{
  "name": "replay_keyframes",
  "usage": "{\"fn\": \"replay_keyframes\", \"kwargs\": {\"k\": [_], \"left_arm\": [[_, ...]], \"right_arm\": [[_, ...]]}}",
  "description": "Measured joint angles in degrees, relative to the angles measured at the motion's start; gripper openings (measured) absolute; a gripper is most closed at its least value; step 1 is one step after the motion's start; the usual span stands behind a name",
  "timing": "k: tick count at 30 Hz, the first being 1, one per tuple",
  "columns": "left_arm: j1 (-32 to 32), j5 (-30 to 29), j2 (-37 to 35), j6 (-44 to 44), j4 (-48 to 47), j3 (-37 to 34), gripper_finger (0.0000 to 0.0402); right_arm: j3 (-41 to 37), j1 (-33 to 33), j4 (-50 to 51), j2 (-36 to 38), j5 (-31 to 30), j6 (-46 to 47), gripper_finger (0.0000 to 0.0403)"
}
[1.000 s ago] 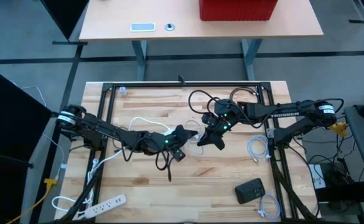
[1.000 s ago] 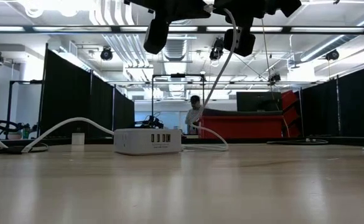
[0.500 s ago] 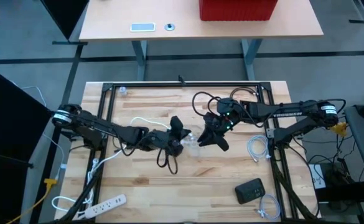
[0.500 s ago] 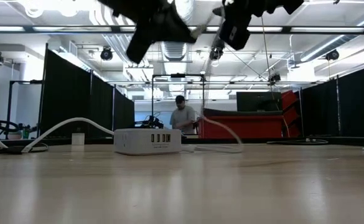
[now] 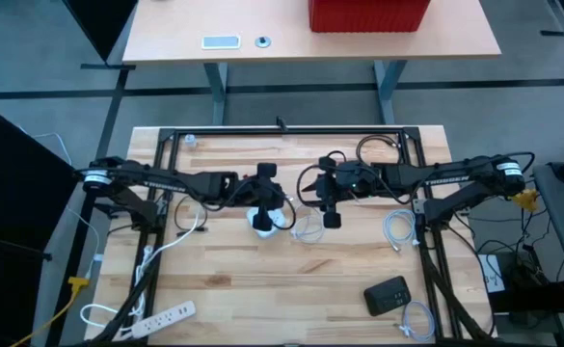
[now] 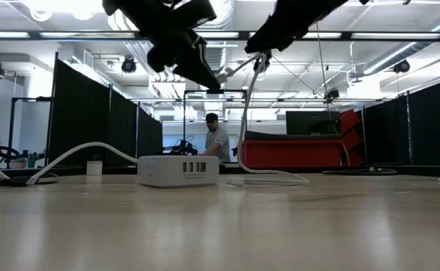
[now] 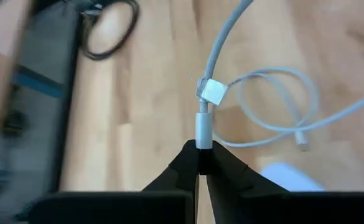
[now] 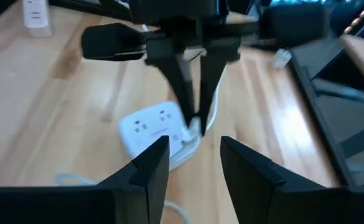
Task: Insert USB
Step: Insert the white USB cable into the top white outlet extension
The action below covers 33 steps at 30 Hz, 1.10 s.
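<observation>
A white USB cable (image 7: 214,59) is held at its plug end by my left gripper (image 7: 199,157), which is shut and slants down above the white charging hub (image 5: 260,224). In the low view the hub (image 6: 178,170) stands on the table with its row of ports facing the near edge. My right gripper (image 8: 194,155) is open just right of the left gripper (image 8: 191,93) and faces it with nothing between its fingers. The rest of the cable (image 5: 307,229) lies in loops on the table right of the hub. My left gripper pinches the cable's white plug (image 7: 203,134) between its two fingertips, at their free ends. The plug's own tip is hidden between the fingers. The plug lies along the fingers and sticks out ahead of them. It is clear of the hub, and the cable (image 6: 248,113) hangs slack to the table.
A black frame (image 5: 282,132) rims the wooden table. A black box (image 5: 388,294) and coiled white cables (image 5: 397,231) lie at the right, and a power strip (image 5: 161,313) at the near left. A person (image 6: 218,143) stands in the room beyond.
My left gripper has gone toward the table's far edge with the plug, rolling about its own line, and now slants down over the hub. My right gripper has rolled and moved toward the table's far edge. The cable no longer runs up to it and now sags from the left gripper.
</observation>
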<state>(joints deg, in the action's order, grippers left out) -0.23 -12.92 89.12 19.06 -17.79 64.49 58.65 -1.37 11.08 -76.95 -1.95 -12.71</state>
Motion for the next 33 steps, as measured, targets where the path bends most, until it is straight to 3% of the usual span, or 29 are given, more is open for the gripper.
{"fn": "replay_keyframes", "kwargs": {"k": [3,21,33], "left_arm": [[0.3,2.2,0.0,-1.6,0.2,0.6,0.0007],[0.4,2.8,0.1,-4.9,-2.0,1.0,0.0007],[0.4,2.8,0.1,-6.1,-3.8,1.0,0.0007]], "right_arm": [[0.0,0.0,-1.8,-2.1,-1.1,-1.4,0.0113],[4.2,0.0,-4.3,-12.8,-1.3,4.3,0.0053],[6.9,0.0,-1.1,-13.9,-1.2,3.6,0.0035]]}}
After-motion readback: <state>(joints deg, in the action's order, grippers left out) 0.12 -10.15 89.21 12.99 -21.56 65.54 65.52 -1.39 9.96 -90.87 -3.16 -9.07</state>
